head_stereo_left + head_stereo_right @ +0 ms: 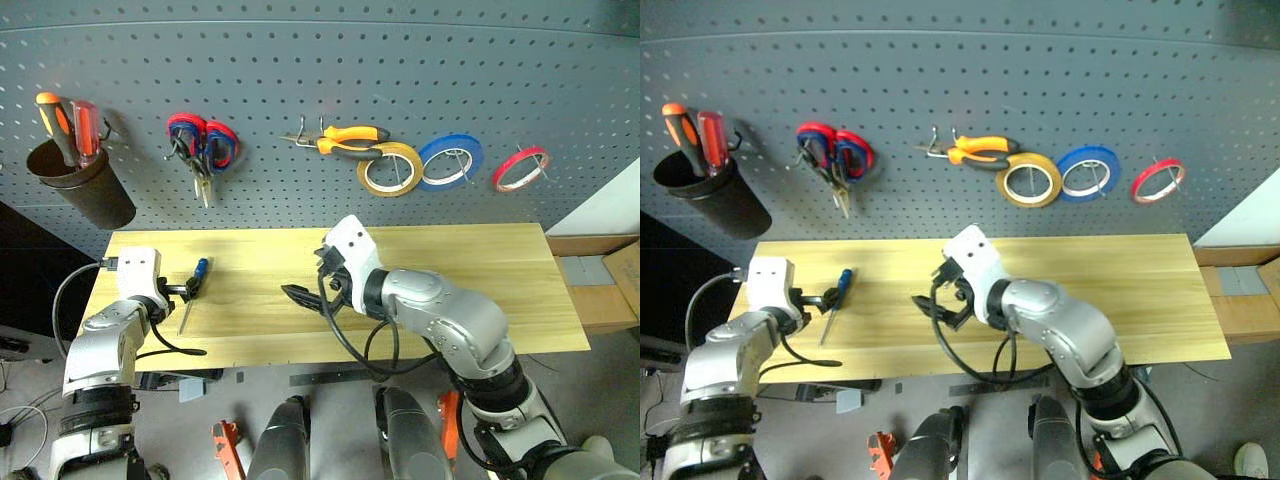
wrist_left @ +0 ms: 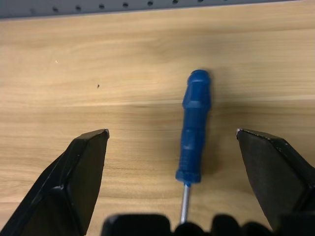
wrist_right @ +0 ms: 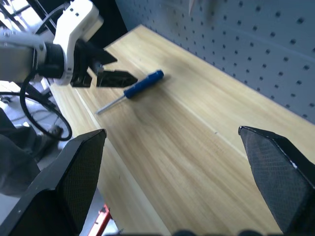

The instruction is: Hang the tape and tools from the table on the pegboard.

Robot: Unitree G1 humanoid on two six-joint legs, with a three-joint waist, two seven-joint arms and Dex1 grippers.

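Here the blue-handled screwdriver lies flat on the table between the wide-open, empty left gripper's fingers, likely light and rigid, best pinched across its ribbed handle, while the right gripper is also open and empty.

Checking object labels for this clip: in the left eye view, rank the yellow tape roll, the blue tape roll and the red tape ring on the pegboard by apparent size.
1. Yellow tape roll and blue tape roll: they look about alike, so I won't rank one over the other.
2. Red tape ring: clearly smallest and thinnest.
All hang on the pegboard.
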